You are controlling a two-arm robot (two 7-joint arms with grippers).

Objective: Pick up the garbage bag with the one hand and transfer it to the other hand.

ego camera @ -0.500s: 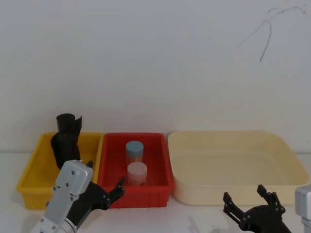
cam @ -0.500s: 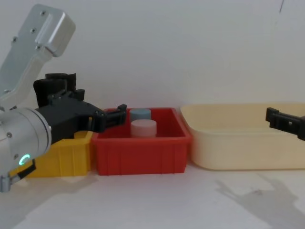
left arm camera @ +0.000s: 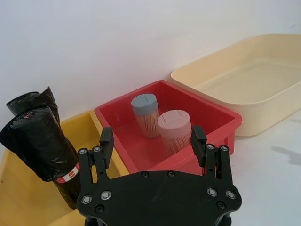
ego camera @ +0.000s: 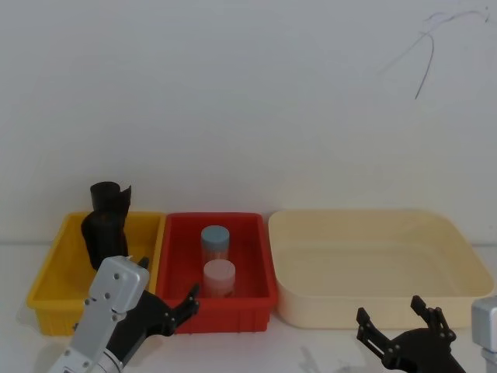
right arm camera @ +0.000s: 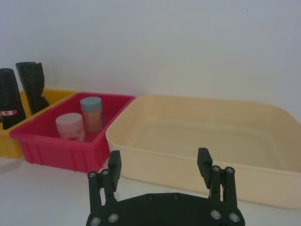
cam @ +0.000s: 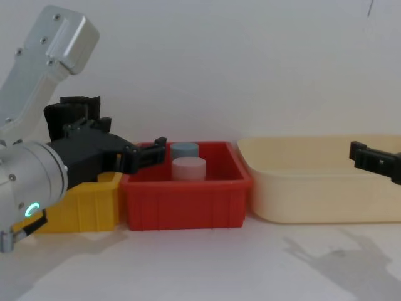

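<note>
Two black garbage bag rolls stand upright in the yellow bin [ego camera: 46, 284] at the left; one roll [left arm camera: 42, 141] carries a red-and-white band and a second roll [left arm camera: 35, 101] stands behind it. In the head view they show as one dark shape [ego camera: 105, 225]. My left gripper [ego camera: 167, 277] hovers low in front of the yellow and red bins, open and empty, short of the rolls [left arm camera: 152, 136]. My right gripper [ego camera: 390, 311] hangs open and empty in front of the cream tub [right arm camera: 159, 157].
A red bin [ego camera: 252, 299] between the other two holds a blue-lidded jar [ego camera: 215, 239] and a pink-lidded jar [ego camera: 219, 277]. A large cream tub [ego camera: 373, 303] sits to the right. The white wall stands close behind all three.
</note>
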